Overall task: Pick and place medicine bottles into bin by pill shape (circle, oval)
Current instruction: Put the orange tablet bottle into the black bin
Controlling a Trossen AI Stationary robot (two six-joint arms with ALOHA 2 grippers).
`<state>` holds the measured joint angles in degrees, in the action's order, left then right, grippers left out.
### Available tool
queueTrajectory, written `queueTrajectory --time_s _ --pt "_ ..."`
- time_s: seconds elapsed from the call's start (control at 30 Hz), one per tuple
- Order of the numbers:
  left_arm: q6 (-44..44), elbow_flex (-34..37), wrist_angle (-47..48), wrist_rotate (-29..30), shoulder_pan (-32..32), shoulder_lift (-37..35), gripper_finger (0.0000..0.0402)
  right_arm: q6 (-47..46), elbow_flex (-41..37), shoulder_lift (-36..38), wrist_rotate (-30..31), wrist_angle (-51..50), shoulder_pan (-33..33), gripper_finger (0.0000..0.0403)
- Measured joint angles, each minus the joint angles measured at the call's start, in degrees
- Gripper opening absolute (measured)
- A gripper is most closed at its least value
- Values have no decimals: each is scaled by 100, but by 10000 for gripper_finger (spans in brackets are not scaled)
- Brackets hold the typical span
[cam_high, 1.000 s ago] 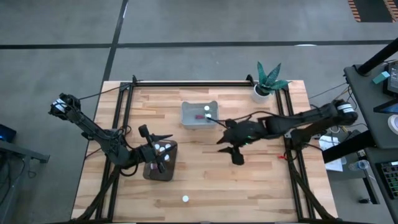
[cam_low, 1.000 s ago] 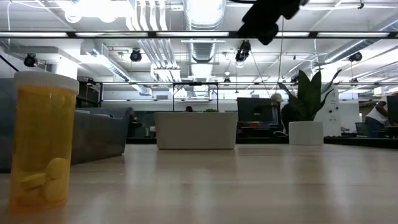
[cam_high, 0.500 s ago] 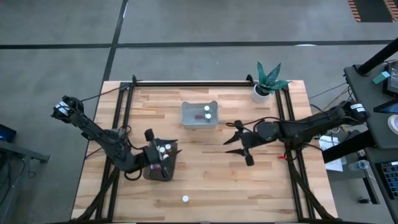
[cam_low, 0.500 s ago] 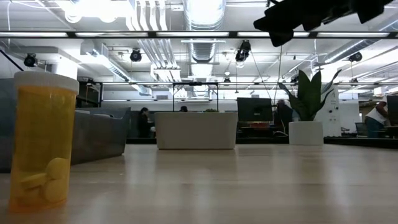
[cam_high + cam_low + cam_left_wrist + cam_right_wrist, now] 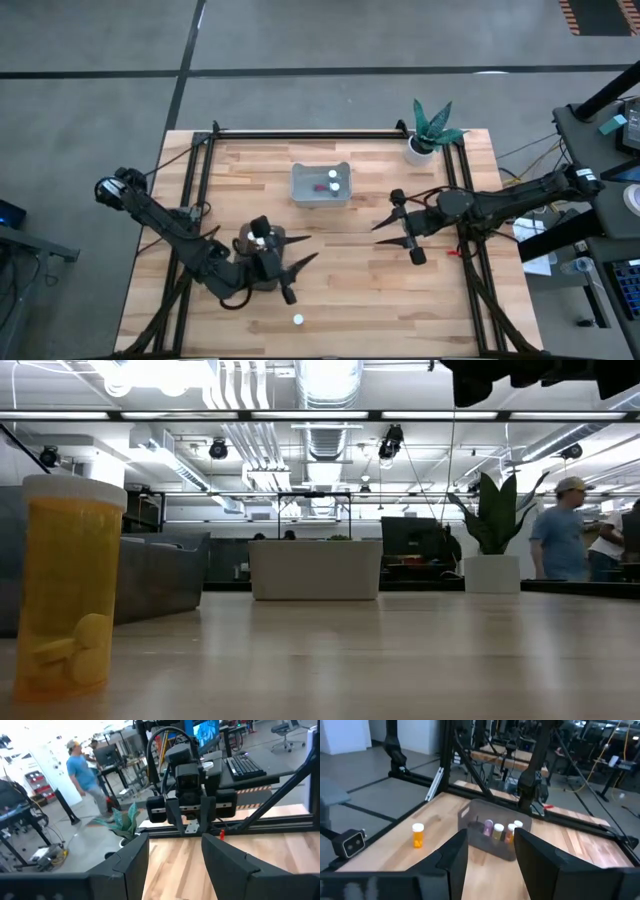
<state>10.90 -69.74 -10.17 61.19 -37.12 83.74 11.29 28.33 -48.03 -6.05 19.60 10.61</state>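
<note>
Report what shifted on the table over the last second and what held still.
The right claw drew back from the clear bin toward the table's right side, open and empty. The left claw swung from over the dark bin toward the table's middle, open. The lone bottle near the front edge, both bins' bottles and the plant stayed put.

**No legible writing on the sorting table**

We can read no text, label, brand, number or sign in any view. The amber medicine bottle (image 5: 68,585) nearest the low camera shows us no printed label, and the monitors in the room behind are too blurred to read.
</note>
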Motion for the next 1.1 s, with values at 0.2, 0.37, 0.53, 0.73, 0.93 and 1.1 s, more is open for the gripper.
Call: queueTrajectory --time_s 0.2,0.37,0.53,0.73,0.93,1.1 --pt "-1414 -1043 1730 -108 73 214 167 -17 -131 350 -1 -9 0 150" --pt "-2230 -1503 2168 -477 193 406 167 -25 -147 454 -17 -53 0 150" --pt "-3534 -1626 2448 -1003 242 577 166 -17 -152 430 -19 -185 0 150" --pt "-5498 -1622 3015 -2523 341 961 166 24 -152 415 -19 -279 0 150" --pt "-7943 -1615 4190 -6507 622 1368 166 52 -152 415 -19 -285 0 150" --pt "-8637 -1654 5056 -7890 600 1664 161 68 -152 415 -18 -262 0 150"
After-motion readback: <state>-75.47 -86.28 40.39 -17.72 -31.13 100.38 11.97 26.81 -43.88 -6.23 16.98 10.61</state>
